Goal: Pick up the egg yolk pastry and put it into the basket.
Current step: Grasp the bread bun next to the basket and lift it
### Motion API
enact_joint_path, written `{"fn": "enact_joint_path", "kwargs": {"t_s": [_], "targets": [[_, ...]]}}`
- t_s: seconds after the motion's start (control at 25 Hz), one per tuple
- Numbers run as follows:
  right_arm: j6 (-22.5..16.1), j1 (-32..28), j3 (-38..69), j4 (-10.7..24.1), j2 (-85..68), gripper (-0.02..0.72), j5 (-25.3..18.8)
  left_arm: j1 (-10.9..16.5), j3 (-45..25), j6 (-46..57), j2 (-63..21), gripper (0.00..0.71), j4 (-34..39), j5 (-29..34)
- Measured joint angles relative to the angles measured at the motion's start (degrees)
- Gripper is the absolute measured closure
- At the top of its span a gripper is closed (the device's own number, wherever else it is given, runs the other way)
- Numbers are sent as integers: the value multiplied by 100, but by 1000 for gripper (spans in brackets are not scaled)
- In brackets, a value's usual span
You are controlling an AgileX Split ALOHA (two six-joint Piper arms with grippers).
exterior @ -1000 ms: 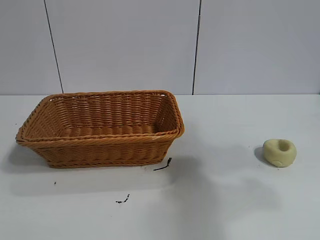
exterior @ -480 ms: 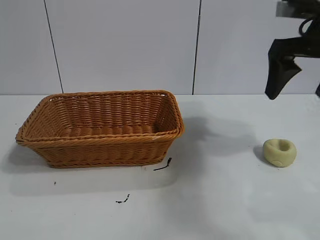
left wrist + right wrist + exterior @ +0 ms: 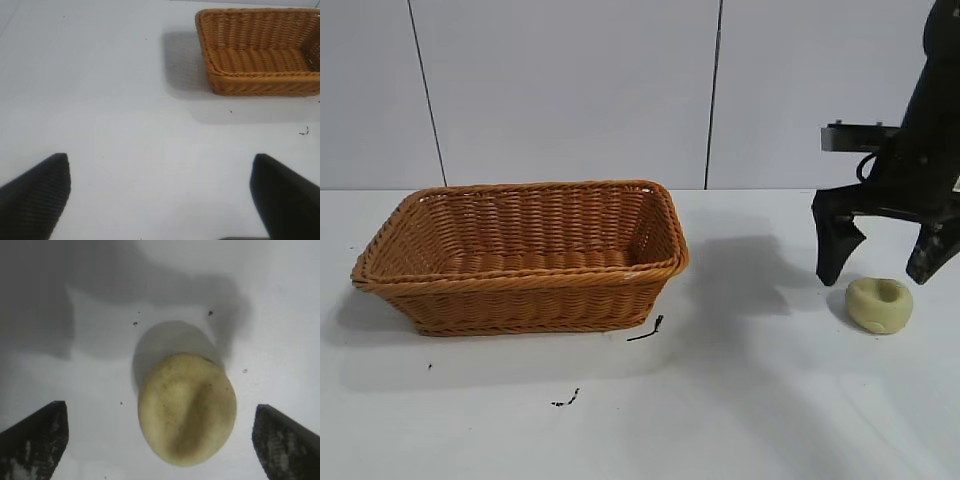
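Though dimpled, pale round egg yolk pastry (image 3: 879, 304).

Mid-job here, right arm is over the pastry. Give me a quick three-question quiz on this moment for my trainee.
1. True or false: the egg yolk pastry already lies inside the basket.
2. The right gripper is: A) shut on the pastry, B) open, above the pastry, C) over the basket.
3. Fill in: in the left wrist view, the left gripper is open over the bare ____.

Key: 1 false, it sits on the table. 2 B. 3 table.
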State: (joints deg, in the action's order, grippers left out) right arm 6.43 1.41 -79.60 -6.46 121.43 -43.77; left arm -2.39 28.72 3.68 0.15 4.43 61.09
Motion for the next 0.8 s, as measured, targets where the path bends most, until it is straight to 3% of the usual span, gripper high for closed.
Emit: {"fn": "enact_joint_path", "kwargs": {"t_s": [0.28, 0.4, 0.52, 0.6, 0.68, 0.8], "targets": [[-18, 0, 0, 14, 125, 24, 0, 0, 0, 0, 0, 14, 0, 0], [-18, 0, 0, 14, 125, 167, -62, 0, 0, 0, 0, 14, 0, 0], [-18, 0, 0, 41, 125, 404, -134, 0, 0, 0, 0, 14, 0, 0], [-18, 0, 0, 41, 125, 523, -152, 0, 0, 0, 0, 14, 0, 0], [-18, 0, 0, 41, 120, 586, -152, 0, 0, 0, 0, 14, 0, 0], [-18, 0, 0, 41, 68, 611, -167, 0, 0, 0, 0, 14, 0, 0]]}}
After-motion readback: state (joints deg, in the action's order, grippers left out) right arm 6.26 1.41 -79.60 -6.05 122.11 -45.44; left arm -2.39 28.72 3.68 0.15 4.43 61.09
